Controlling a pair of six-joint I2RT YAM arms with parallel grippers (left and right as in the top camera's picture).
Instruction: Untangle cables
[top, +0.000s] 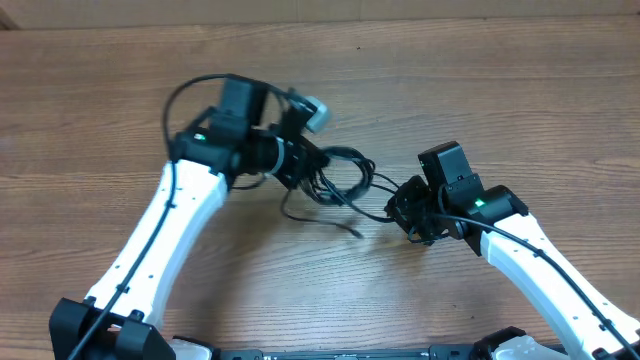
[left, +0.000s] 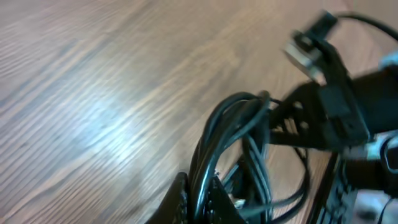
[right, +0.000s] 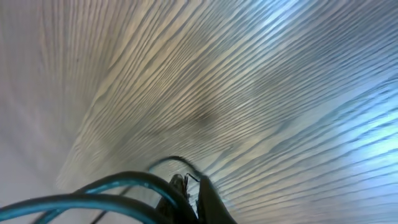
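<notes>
Cables (top: 350, 175) are clamped in the left gripper (top: 303, 165) and the right gripper (top: 402, 208); best ease them apart slowly, lest loops knot.

The cables (top: 335, 180) hang in a bundle above the bench (top: 500, 80) near its middle, between the two arms. The left gripper (top: 300, 165) sits at the bundle's left side, its jaws closed around several strands. The right gripper (top: 405, 210) is to the right, slightly nearer the front edge, its jaws closed on a strand running out from the bundle. One loose end trails forward between the grippers.
</notes>
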